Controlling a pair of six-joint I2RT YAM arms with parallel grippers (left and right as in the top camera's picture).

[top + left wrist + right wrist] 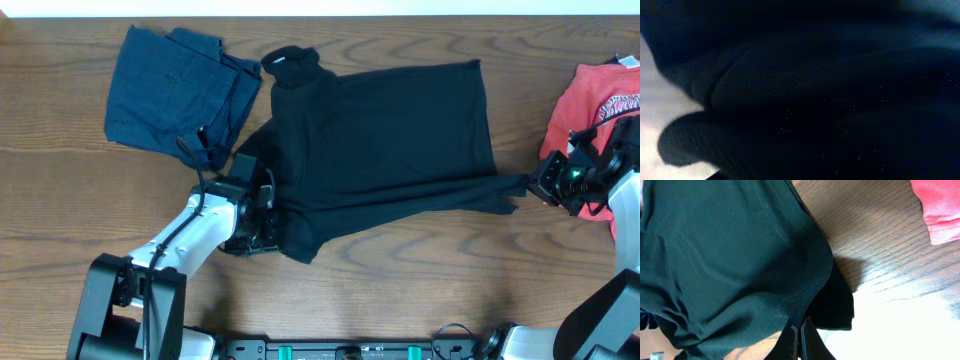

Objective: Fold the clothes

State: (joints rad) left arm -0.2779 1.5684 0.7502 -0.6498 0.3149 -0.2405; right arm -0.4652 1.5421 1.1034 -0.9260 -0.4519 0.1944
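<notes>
The black T-shirt [390, 130] lies spread in the middle of the table [400, 300], and its near edge is drawn into a long, tight point toward the right. The right gripper [548, 186] has its fingers pressed together on that point. Only a thin piece of hem sits between them, so I think it can slip out if the arm pulls more.

The left gripper [256, 216] is at the near left corner of the shirt, but cloth fills its camera and I cannot tell whether it holds anything. If it does not, a pull from the right would drag and wrinkle the whole shirt.

The coral-red T-shirt [600, 100] lies just beside the right gripper and could get caught. The navy garment [170, 90] lies far left, just beside the black collar.
</notes>
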